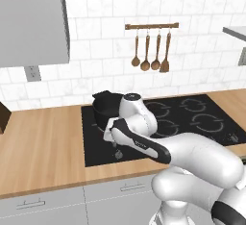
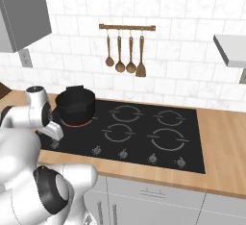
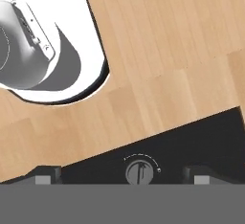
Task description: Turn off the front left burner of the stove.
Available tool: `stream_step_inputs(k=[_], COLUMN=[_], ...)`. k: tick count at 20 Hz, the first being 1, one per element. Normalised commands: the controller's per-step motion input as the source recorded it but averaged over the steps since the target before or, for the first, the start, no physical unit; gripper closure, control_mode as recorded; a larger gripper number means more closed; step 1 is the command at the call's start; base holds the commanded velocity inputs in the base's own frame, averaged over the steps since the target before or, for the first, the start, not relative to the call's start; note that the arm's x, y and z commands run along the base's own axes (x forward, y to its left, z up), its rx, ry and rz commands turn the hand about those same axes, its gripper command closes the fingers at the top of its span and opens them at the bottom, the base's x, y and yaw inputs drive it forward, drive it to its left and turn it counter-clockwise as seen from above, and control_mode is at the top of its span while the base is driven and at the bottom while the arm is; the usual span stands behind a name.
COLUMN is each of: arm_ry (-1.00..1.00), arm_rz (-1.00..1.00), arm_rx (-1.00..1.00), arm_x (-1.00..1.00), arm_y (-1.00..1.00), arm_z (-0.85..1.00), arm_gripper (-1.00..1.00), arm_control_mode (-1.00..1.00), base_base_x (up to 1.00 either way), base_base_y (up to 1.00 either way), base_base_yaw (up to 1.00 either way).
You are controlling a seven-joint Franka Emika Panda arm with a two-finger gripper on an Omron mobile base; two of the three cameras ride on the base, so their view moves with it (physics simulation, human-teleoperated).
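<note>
One pot [image 2: 75, 105], five knobs [image 2: 123, 154], four utensils [image 2: 125, 53].

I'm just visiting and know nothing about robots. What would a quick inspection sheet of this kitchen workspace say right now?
Surface: light wooden countertop around the stove, a black glass cooktop.
Job's things: front left burner glows red under the black pot; leftmost control knob sits between the gripper tips.
Clutter: nothing seen beyond the pot and a dark brown object at the counter's left edge.
Gripper: gripper low over the stove's front edge, fingers apart either side of the knob, not closed on it.
Cables: nothing seen.
Surroundings: white tiled wall, wooden utensils on a rail, grey cabinets, wall outlet.
</note>
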Motion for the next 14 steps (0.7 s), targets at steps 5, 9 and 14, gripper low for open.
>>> stream_step_inputs(k=[5, 9, 14], arm_ry=[0.00, 0.00, 0.00], arm_rz=[0.00, 0.00, 0.00], arm_rx=[0.00, 0.00, 0.00], arm_x=[0.18, 0.17, 0.13], arm_y=[0.00, 0.00, 0.00], arm_z=[-0.25, -0.19, -0.21], arm_gripper=[-1.00, -1.00, -1.00], arm_control_mode=[-1.00, -1.00, -1.00], base_base_x=[0.00, 0.00, 0.00], base_base_y=[0.00, 0.00, 0.00], base_base_yaw=[0.00, 0.00, 0.00])
